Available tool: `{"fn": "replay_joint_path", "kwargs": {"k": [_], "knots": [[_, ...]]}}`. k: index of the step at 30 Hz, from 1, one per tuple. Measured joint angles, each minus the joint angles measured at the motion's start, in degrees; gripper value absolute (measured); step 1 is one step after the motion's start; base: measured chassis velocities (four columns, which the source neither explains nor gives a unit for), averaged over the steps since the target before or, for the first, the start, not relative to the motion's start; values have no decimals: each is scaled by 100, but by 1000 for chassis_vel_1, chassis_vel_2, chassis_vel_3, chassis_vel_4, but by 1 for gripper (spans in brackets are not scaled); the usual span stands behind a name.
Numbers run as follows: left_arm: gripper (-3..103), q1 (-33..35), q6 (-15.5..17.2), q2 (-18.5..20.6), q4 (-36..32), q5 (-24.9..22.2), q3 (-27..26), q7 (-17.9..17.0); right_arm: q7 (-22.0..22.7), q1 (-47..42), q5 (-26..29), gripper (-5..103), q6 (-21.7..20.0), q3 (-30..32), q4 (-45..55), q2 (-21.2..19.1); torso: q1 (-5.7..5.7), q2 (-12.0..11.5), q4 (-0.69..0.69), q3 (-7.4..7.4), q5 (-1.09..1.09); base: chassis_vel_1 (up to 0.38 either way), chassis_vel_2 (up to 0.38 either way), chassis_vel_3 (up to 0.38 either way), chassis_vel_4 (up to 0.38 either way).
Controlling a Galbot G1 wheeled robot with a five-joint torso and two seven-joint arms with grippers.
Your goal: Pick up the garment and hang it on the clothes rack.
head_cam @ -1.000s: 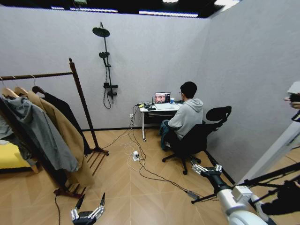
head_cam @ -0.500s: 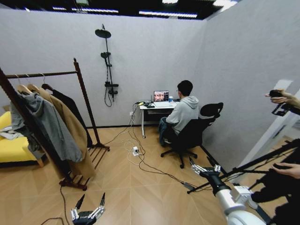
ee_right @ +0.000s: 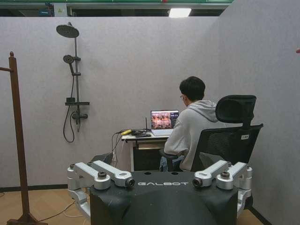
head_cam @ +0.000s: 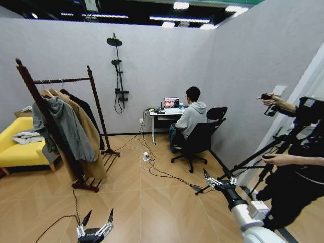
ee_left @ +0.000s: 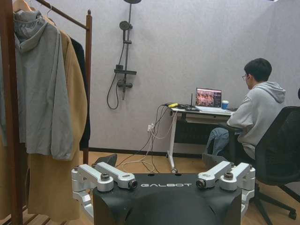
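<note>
both grippers — left gripper, right gripper — open, clear of clothes rack.

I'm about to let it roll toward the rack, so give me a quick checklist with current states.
1. Left gripper open and empty: ok.
2. Right gripper open and empty: ok.
3. Black coat already hangs on the clothes rack, behind the tan coat: ok.
4. Floor path free: not ok, a cable trails from the rack's base.
5. Room on the bar: cannot tell.

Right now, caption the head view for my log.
Both open grippers, left and right, low, far from the clothes rack.
</note>
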Motion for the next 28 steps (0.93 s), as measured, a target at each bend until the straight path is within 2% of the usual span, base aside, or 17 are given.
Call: {"fn": "replay_joint_path", "kwargs": {"k": [28], "knots": [[100, 0, 0, 0, 0, 0, 0, 0, 148, -100, -287, 100, 163, 26, -100, 100, 6, -4, 1, 2, 0, -12, 16, 16, -16]]}}
